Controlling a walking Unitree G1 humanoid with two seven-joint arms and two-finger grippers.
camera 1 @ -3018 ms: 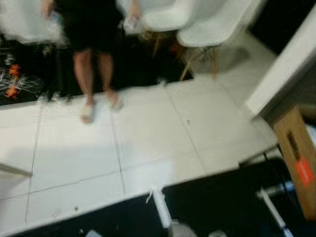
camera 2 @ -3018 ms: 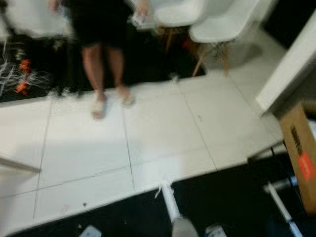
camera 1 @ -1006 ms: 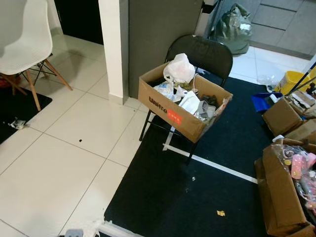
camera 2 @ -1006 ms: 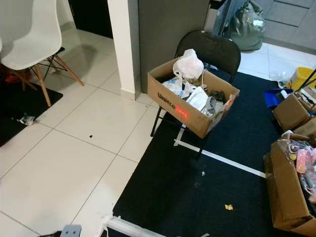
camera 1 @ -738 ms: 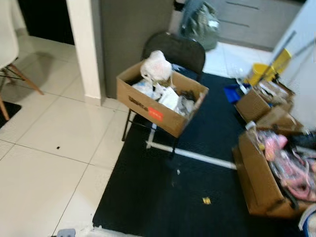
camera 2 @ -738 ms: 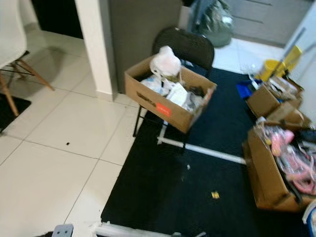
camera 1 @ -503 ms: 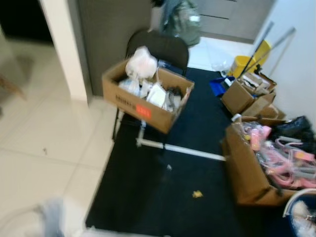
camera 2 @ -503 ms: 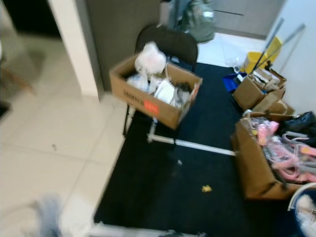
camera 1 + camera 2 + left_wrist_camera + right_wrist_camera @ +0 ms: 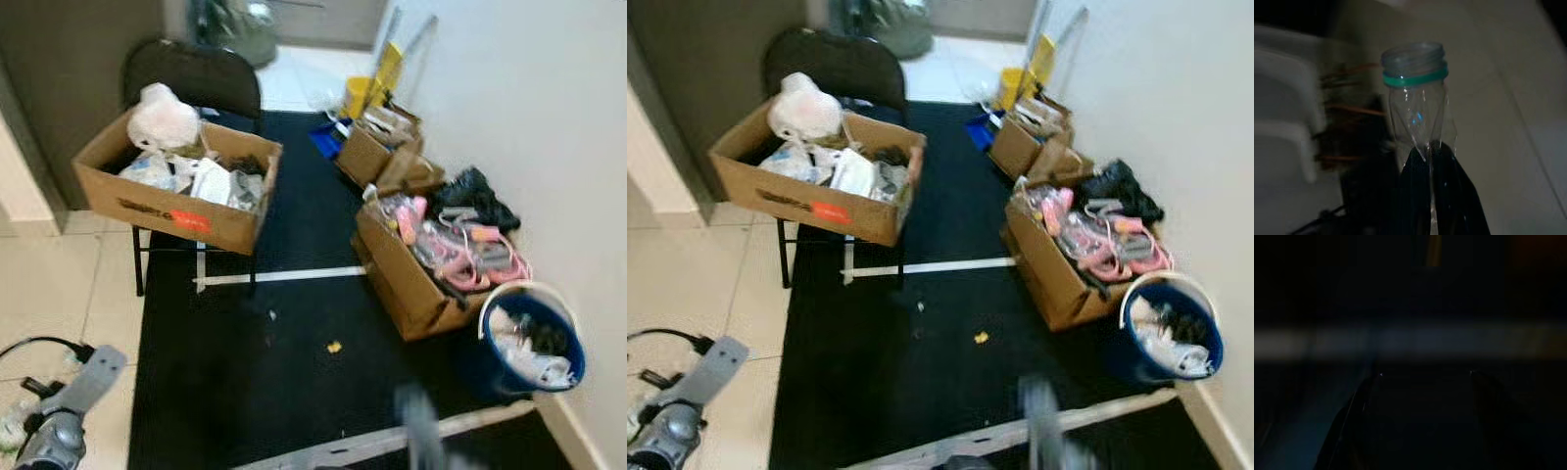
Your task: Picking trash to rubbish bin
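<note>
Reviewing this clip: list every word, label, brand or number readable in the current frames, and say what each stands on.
No text can be read at this moment.
Cardboard box on the chair: dark print on its front, too blurred to read.
Orange sticker on that box: any lettering is too small to read.
Clear plastic bottle in the left gripper: no label visible.

No lettering is legible; the cardboard box [image 9: 176,201] print is blurred.

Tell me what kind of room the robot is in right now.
Probably a home utility or storage corner: a folding chair bears a cardboard box of rubbish, open boxes of clutter line the wall, and a blue bucket stands beside them. The left hand grips a clear plastic bottle.
</note>
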